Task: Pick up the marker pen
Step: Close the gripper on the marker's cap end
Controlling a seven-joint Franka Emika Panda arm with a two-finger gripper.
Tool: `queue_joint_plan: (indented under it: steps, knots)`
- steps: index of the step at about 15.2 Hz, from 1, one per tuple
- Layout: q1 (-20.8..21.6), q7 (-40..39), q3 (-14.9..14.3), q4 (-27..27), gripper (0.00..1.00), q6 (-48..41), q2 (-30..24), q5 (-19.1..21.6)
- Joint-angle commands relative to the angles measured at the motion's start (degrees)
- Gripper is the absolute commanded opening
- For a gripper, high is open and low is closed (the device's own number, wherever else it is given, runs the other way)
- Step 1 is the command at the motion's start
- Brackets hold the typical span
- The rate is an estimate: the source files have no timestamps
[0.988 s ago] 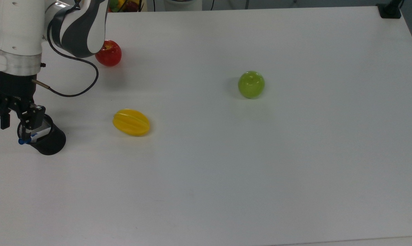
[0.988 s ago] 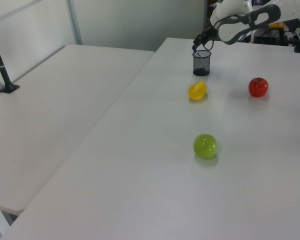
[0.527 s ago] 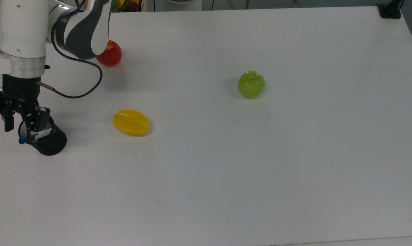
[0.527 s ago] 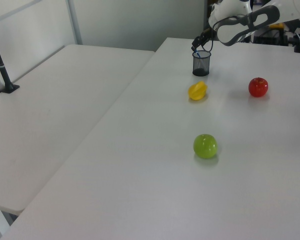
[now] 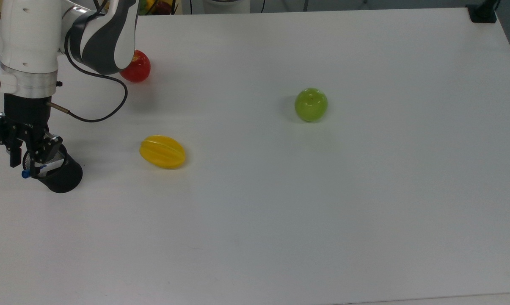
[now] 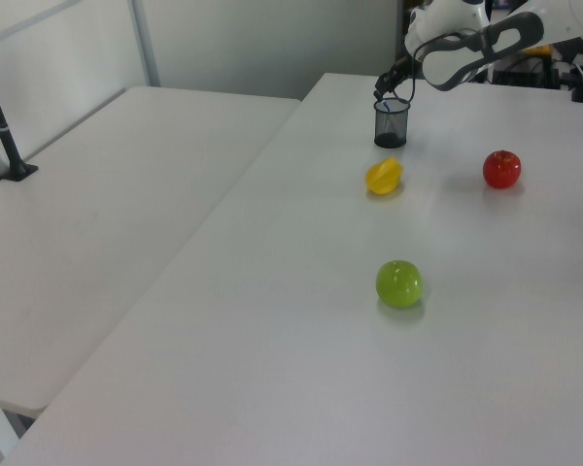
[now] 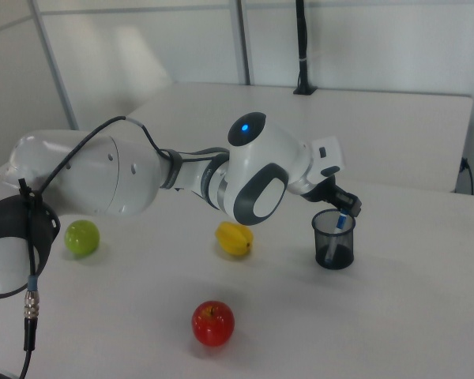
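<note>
While lower now, gripper straddles marker pen.

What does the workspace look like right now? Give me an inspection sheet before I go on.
Surface: white table, bare apart from the items below.
Job's things: marker pen standing tilted in black mesh cup.
Clutter: yellow starfruit, red apple, green apple, all apart.
Grippers: gripper at the pen's top over the cup.
Cables: black cable looping from the wrist.
Surroundings: second white table, black post.
</note>
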Motion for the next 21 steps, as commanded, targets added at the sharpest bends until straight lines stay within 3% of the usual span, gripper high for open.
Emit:
queue_joint_plan:
  steps: [1,9,17,21]
  knots:
    - [0.28,-1.02,-0.21,0.20,0.40,1.89,0.52,-0.88]
    - [0.10,-1.64,-0.21,0.20,0.11,3.21,0.52,-0.79]
    - [0.10,-1.82,-0.12,0.20,0.05,3.21,-0.44,-0.35]
    - [0.19,-1.47,-0.04,0.20,0.04,3.21,-4.13,0.08]
